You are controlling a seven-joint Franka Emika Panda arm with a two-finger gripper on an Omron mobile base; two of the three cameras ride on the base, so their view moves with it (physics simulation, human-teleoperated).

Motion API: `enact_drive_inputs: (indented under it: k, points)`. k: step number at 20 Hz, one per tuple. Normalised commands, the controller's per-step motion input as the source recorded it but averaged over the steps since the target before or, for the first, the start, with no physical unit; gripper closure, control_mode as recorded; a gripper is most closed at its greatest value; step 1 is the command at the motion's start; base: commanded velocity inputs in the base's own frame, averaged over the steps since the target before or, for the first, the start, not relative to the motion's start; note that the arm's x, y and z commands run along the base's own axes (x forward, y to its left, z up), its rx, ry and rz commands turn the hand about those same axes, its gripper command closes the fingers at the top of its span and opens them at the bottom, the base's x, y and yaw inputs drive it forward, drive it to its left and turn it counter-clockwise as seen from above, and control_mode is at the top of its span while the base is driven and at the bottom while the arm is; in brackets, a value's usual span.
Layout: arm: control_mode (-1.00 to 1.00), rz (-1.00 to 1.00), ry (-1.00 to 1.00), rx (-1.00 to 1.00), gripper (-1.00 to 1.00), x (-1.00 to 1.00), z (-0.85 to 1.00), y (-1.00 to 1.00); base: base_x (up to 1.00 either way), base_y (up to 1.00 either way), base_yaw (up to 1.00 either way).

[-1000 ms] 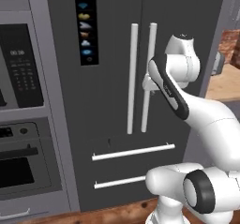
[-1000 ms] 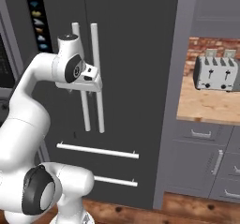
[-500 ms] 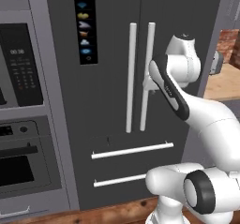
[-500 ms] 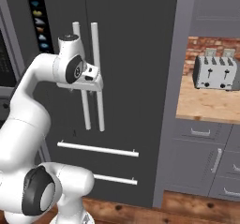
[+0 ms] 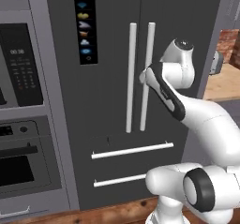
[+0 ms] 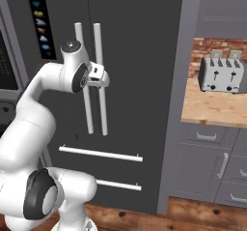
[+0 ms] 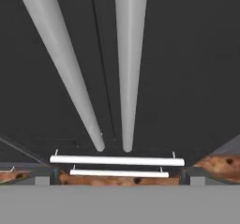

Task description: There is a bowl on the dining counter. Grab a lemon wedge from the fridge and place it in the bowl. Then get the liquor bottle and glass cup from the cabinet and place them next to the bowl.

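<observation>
Fridge [image 5: 108, 101] doors shut, so any lemon wedge inside is hidden. Gripper [image 6: 102, 77], at 3 o'clock of the left bar handle [image 5: 131, 78] and against the right bar handle [image 5: 146, 78], has jaws fully spread, holding nothing, presumably lined up to pull that door.

you're facing the fridge [image 5: 112, 101], doors closed. two upright handles [image 5: 131, 78] side by side at the door seam, two drawer handles [image 5: 132, 150] below them, one above the other. display panel [image 5: 85, 24] on the left door, up high. oven column [image 5: 23, 115] left of the fridge. right of the fridge a counter [image 6: 212, 109] with a toaster [image 6: 221, 75] on it, drawers [image 6: 207, 167] under it. your gripper [image 6: 102, 76] sits just in front of the right upright handle.
</observation>
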Motion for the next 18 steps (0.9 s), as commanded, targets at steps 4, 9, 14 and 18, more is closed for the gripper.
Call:
enact_drive_inputs:
  k: [4,9,14,18]
  points:
    - [-1.0,-0.01,-0.12,0.01,-1.0,0.79,0.0,0.0,0.0,0.0,0.0]
    - [-1.0,-0.08,-0.02,0.0,-1.0,0.57,0.0,0.0,0.0,0.0,0.0]
    - [-1.0,-0.09,-0.04,0.0,-1.0,0.28,0.0,0.0,0.0,0.0,0.0]
    - [-1.0,-0.07,-0.09,0.0,-1.0,0.25,-0.01,0.0,0.0,0.0,0.0]
